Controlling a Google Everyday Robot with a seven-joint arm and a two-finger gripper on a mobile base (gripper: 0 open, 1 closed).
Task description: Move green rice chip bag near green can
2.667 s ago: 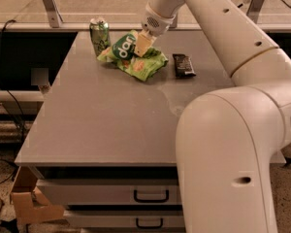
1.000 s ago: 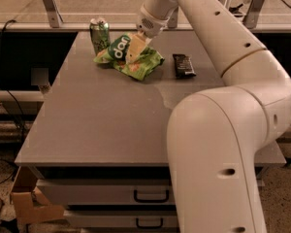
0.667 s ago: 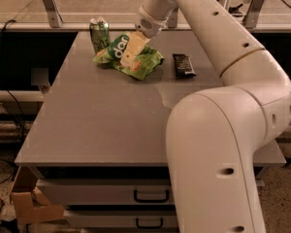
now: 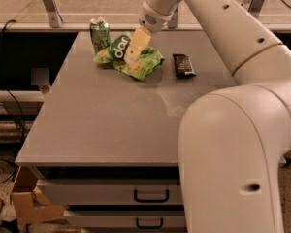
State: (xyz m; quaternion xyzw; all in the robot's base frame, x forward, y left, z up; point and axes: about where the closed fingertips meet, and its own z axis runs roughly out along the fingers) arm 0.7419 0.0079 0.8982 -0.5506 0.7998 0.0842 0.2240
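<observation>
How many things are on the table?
3: green can at the back, green rice chip bag beside it under the gripper, dark bar wrapper further right. The arm may hide others.

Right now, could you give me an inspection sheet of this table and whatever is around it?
Surface: grey table, bare across its near half.
Job's things: green rice chip bag lies at the far end, its left edge close beside the upright green can.
Clutter: dark bar wrapper lies flat to the right of the bag, apart from it.
Gripper: gripper is down at the top of the bag, at the end of the white arm.
Cables: a dark cable runs down at the far left.
Surroundings: two drawers under the table; cardboard box on the floor at the lower left.
</observation>
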